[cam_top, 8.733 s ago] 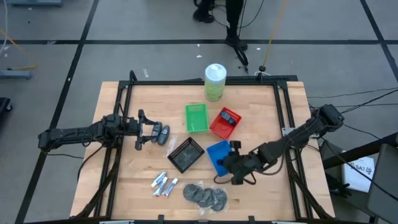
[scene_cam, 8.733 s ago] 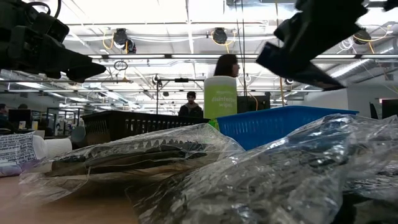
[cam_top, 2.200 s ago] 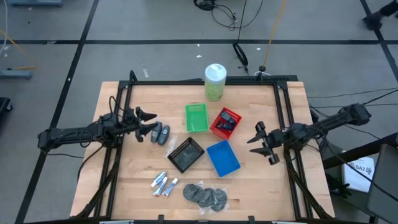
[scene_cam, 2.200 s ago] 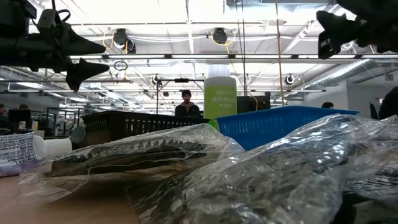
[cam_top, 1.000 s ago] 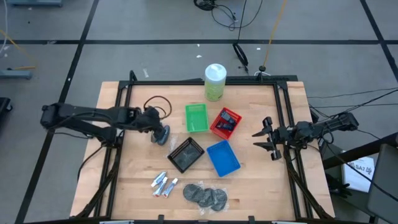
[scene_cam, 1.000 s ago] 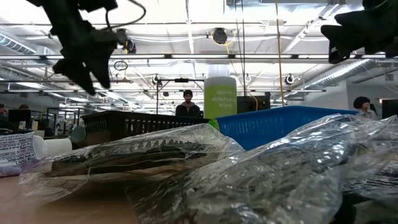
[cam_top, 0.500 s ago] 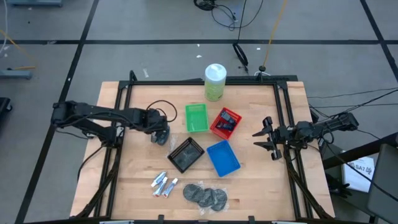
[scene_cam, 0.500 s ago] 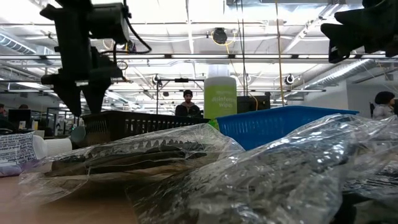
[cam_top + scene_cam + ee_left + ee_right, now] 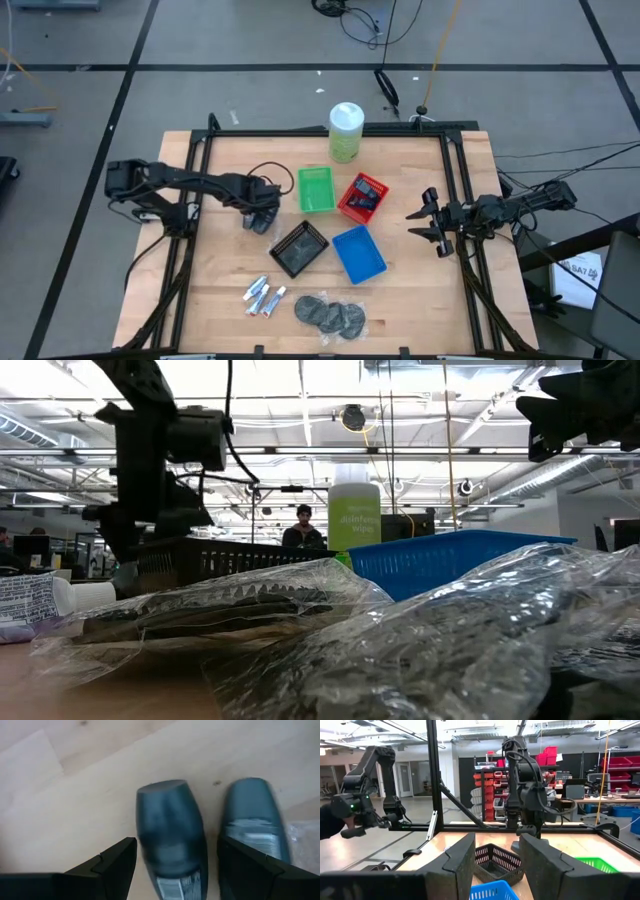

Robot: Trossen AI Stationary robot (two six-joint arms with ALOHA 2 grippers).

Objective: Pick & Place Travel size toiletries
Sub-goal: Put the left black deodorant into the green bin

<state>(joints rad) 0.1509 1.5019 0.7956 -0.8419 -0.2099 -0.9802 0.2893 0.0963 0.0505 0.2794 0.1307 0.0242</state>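
A pale wooden worktop [image 9: 420,290] with a black frame stands on a grey floor, and the low view looks past it into a bright workshop where a person [image 9: 302,526] stands far behind.

The left gripper [image 9: 262,208] has its wrist pointing down over the 2 dark grey bottles [image 9: 262,218] lying side by side on the bare wood left of the green tray [image 9: 316,189]. In the left wrist view its jaws are spread, 1 finger on the outer side of the nearer bottle [image 9: 172,845] and the other finger [image 9: 252,870] reaching between it and the second bottle [image 9: 255,820]; whether the fingers touch the bottle cannot be told.

Near the front edge lie 3 small white tubes [image 9: 263,296] close together, and to their right 3 grey round discs [image 9: 331,315] in crinkled clear wrap, overlapping each other. Above them sits the black tray [image 9: 298,247], with the blue tray [image 9: 359,254] just to its right. The red tray [image 9: 362,197] holds navy flat packs [image 9: 368,189]. A pale-green canister [image 9: 345,132] with a white lid stands at the back edge.

The right gripper [image 9: 424,222] hangs above the worktop's right side, well apart from the trays, its jaws released and holding nothing.
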